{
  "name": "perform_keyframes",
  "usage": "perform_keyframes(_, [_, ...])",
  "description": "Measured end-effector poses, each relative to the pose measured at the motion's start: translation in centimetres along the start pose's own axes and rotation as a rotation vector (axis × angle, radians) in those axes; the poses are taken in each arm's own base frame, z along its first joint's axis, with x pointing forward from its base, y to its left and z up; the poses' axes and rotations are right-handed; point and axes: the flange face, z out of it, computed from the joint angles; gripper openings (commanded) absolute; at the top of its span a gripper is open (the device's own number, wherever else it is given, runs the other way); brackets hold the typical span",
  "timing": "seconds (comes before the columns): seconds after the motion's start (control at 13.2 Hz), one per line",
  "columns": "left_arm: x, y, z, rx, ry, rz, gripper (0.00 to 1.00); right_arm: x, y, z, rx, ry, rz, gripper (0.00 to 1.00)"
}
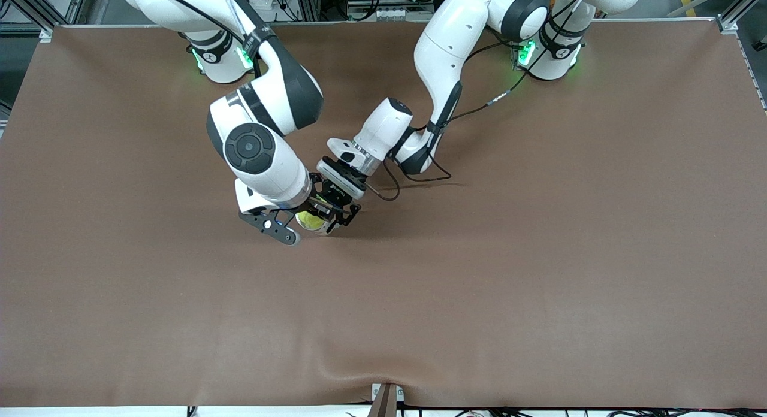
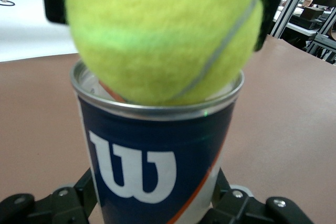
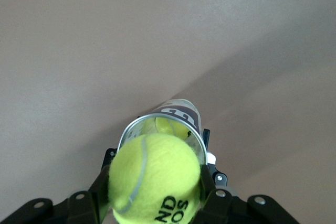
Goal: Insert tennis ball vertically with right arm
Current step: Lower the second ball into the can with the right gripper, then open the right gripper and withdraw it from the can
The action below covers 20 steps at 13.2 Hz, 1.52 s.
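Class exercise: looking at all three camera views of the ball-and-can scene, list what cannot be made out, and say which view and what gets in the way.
- Front view: most of the can and tennis ball are hidden by the right gripper and left gripper.
- Left wrist view: the can's base is cut off by the edge; the ball hides the can's inside.
- Right wrist view: how many balls lie inside the can; the held ball covers its mouth.
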Motion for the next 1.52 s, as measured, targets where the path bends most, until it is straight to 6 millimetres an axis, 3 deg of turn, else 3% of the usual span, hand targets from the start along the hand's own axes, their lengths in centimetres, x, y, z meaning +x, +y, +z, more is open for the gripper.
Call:
perform_keyframes(0.08, [0.0,0.0,0.0,0.000,0.000,0.000,0.96,0.0,0.0,0.2,-0.002,-0.001,0.001,0.99])
perform_keyframes(0.3, [0.0,0.0,0.0,0.006,0.001,-0.021,1.00,0.3,0.1,0.3,-0.004,-0.001,0.006,1.00])
perform_keyframes(0.53, [-0.6,1.3,-0.3,-0.002,-0.003,-0.043,1.00,0.8,0.4,0.1,-0.002,0.002,0.014,1.00])
perform_keyframes(0.76, [-1.0,2.3,-0.5,-0.011,-0.007,-0.046,1.00,2.7,1.9,-1.4,0.000,0.003,0.007,1.00])
perform_keyframes(0.99, [-1.0,2.3,-0.5,-0.011,-0.007,-0.046,1.00,6.0,7.3,-6.2,-0.046,-0.044,-0.116,1.00])
perform_keyframes(1.22, [-1.0,2.1,-0.5,-0.008,-0.008,-0.043,1.00,10.2,16.1,-13.0,-0.043,-0.075,-0.247,1.00])
perform_keyframes(1.37, [-1.0,2.0,-0.5,-0.005,-0.008,-0.022,1.00,11.2,20.9,-16.4,-0.049,-0.084,-0.331,1.00])
perform_keyframes(1.52, [-0.9,1.9,-0.5,-0.003,-0.005,-0.005,1.00,10.9,23.5,-18.7,-0.055,-0.086,-0.374,1.00])
